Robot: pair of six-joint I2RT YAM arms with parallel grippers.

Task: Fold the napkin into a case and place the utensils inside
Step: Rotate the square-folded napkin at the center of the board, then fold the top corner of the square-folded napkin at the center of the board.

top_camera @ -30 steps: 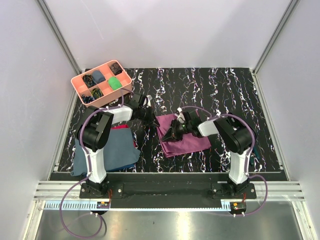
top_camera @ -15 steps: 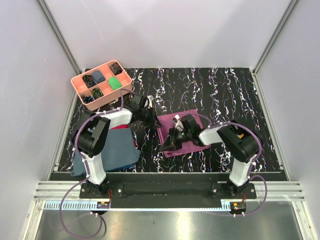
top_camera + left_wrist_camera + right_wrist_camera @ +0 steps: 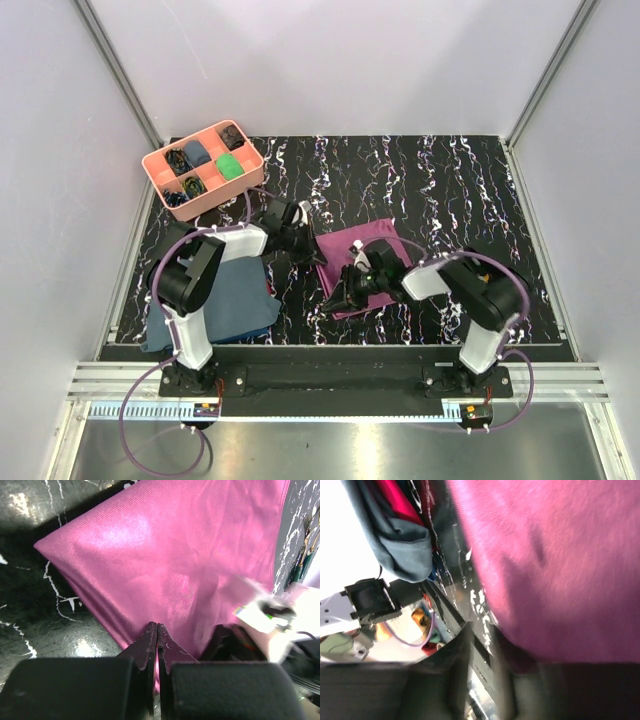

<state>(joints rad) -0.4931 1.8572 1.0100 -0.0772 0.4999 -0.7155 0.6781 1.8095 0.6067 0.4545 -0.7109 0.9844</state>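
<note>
We see one plum-purple napkin (image 3: 372, 255) lying flat mid-worktop (image 3: 450, 180), a little toward the near edge. The left gripper (image 3: 311, 252) is pinched tight on its left edge. The right gripper (image 3: 341, 294) sits at the napkin's near-left edge; it is opening. Utensils (image 3: 303, 562) peek out by the worktop's right edge, too hidden to count. One pink six-compartment tray (image 3: 228, 197) stands at the far-left corner, and one slate-blue cloth (image 3: 225, 300) lies by the near-left corner.
</note>
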